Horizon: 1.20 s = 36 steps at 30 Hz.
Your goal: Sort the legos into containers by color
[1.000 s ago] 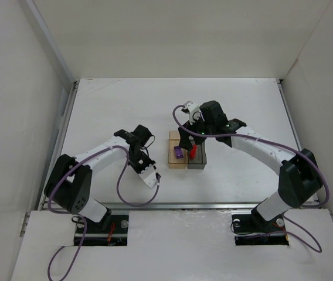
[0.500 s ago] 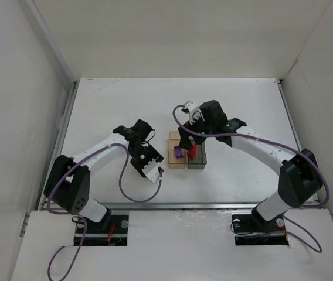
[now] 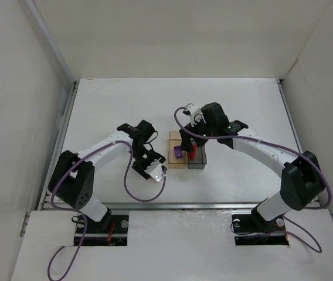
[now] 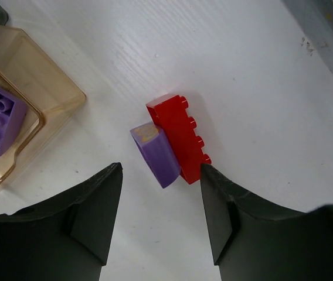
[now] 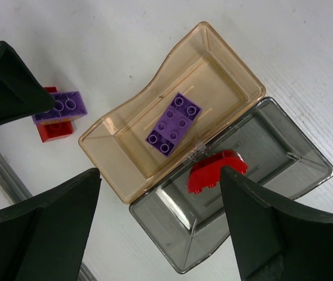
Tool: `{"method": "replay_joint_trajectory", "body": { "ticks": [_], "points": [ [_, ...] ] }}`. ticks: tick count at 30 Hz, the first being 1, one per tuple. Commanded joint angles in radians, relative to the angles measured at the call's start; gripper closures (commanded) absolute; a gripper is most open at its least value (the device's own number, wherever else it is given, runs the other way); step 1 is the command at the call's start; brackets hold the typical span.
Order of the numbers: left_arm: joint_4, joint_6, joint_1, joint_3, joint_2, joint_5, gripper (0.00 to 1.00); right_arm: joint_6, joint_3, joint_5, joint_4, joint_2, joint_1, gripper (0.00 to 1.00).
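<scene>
In the left wrist view a red lego (image 4: 177, 136) and a purple lego (image 4: 156, 156) lie stuck together on the white table. My left gripper (image 4: 161, 170) is open just short of them, one finger on each side, touching neither. The tan container (image 5: 125, 155) holds a purple lego (image 5: 174, 123). The dark grey container (image 5: 284, 170) beside it holds a red lego (image 5: 216, 170). My right gripper (image 5: 160, 172) hangs open and empty above both containers. In the top view the left gripper (image 3: 156, 171) sits just left of the tan container (image 3: 173, 163).
The two containers touch side by side near the table's middle, the grey one (image 3: 197, 163) on the right. A metal rail (image 4: 325, 29) runs along the table's near edge, close in front of the loose lego pair. White walls enclose the table.
My left gripper has moved right toward the tan container and gone from shut to open. The right arm has hardly moved.
</scene>
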Motion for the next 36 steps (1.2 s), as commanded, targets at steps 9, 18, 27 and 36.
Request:
{"method": "replay_joint_trajectory", "body": {
  "ticks": [9, 18, 27, 36],
  "points": [
    [0.007, -0.193, -0.043, 0.005, -0.037, 0.082, 0.61, 0.026, -0.023, -0.015, 0.04, -0.057, -0.002, 0.14],
    [0.06, -0.234, -0.043, -0.024, -0.037, 0.049, 0.71, 0.026, -0.032, -0.015, 0.04, -0.067, -0.002, 0.14],
    [0.102, -0.263, -0.052, -0.072, -0.028, 0.004, 0.71, 0.026, -0.032, -0.015, 0.04, -0.067, -0.002, 0.14],
    [0.115, -0.288, -0.052, -0.081, -0.037, 0.004, 1.0, 0.026, -0.032, -0.005, 0.04, -0.067, -0.002, 0.14]
  ]
}}
